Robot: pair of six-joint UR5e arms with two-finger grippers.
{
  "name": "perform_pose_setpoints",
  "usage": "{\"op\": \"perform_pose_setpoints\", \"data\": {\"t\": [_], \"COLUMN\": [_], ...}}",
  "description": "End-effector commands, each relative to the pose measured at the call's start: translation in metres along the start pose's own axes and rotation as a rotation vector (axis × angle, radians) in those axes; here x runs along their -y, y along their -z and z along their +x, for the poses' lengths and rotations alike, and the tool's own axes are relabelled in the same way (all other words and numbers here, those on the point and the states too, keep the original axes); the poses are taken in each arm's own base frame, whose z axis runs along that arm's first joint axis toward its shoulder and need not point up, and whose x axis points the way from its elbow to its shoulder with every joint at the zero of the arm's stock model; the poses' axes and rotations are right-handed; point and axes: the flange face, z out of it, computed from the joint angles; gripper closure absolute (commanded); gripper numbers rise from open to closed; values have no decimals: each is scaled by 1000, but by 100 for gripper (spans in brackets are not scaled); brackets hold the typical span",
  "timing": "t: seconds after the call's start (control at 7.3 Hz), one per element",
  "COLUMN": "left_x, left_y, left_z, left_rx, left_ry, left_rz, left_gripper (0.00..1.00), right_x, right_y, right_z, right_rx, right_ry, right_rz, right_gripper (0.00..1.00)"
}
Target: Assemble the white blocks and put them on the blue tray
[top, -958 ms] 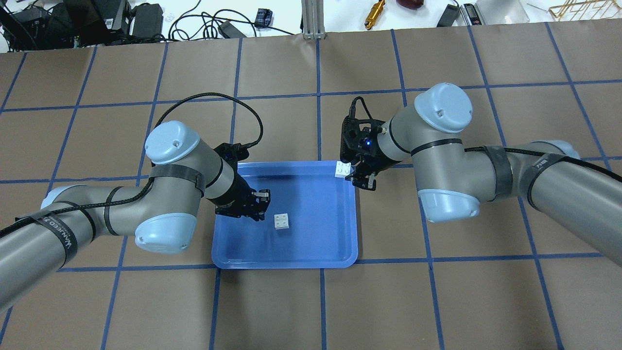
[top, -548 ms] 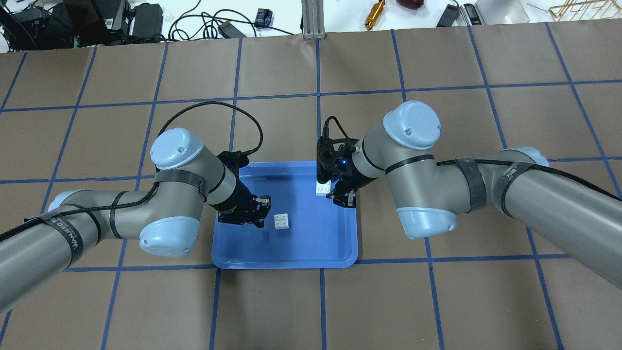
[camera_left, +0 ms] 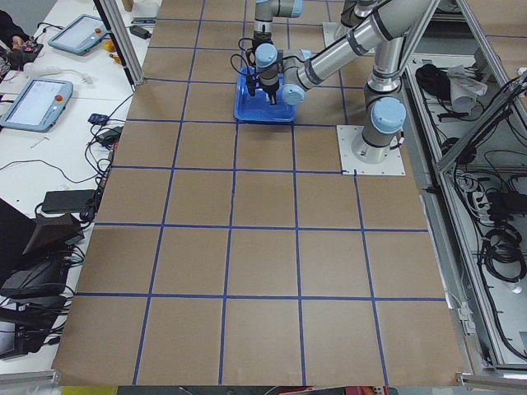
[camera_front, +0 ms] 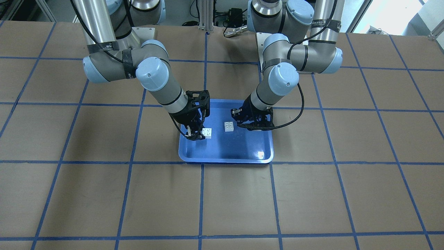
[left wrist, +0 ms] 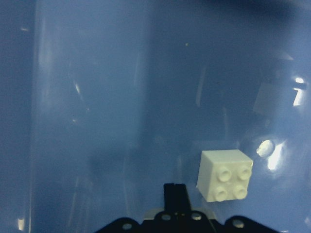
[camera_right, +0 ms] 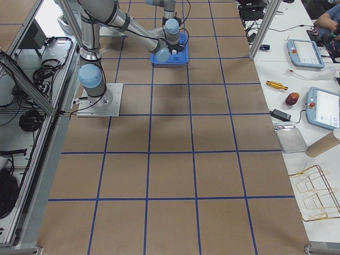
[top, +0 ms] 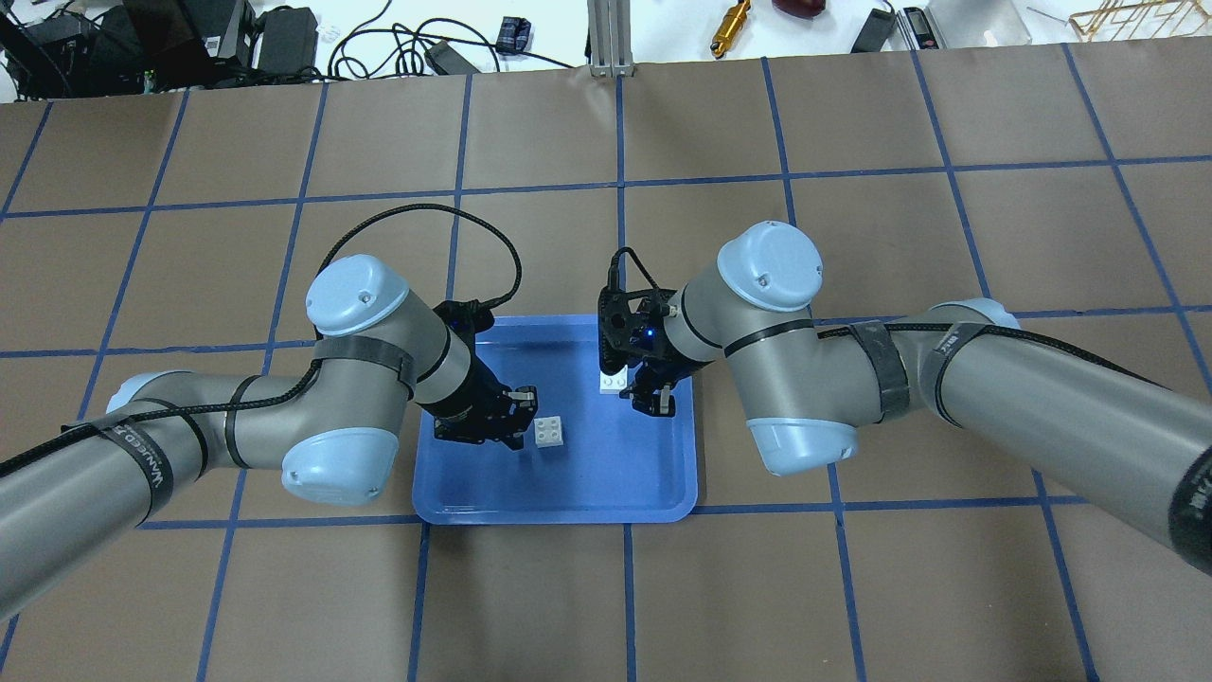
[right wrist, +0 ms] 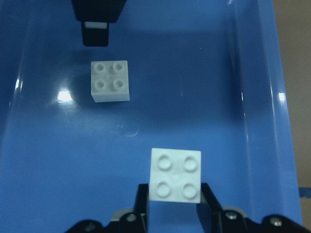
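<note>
Since the blocks are not yet joined, assembly is the step in hand. Front view: the right end effector (camera_front: 198, 135) is clamped on one white block (camera_front: 207, 132) over the blue tray (camera_front: 225, 160). The second block (camera_front: 228, 126) lies studs-up on the tray floor beside the left end effector (camera_front: 238, 114). Left wrist view: its fingers (left wrist: 175, 194) appear together. Right wrist view: next, probably, align over the studs and press down.
</note>
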Motion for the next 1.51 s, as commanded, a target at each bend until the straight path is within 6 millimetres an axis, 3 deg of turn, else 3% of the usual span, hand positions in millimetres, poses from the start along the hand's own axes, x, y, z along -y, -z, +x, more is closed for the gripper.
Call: {"op": "perform_pose_setpoints", "data": {"t": [0.0,0.55,0.96,1.37], "left_x": [-4,-2,-3,-5], "left_y": [-3,-11,-14,-14], "left_z": [6,4,4,6], "left_rx": [2,7,12,11], "left_ry": [-35,-51,15,17], "left_rz": [-6,-23,-29,-30], "left_gripper": [98,98,99,100], "right_x": [9,2,8,12], "right_y": [-19,-27,-27,-43], "right_z": [-7,-22,-25,-30], "right_rx": [7,-9,4,24], "right_ry": [30,39,45,54], "right_rz": [4,18,59,59], "right_gripper": [100,100,100,100]}}
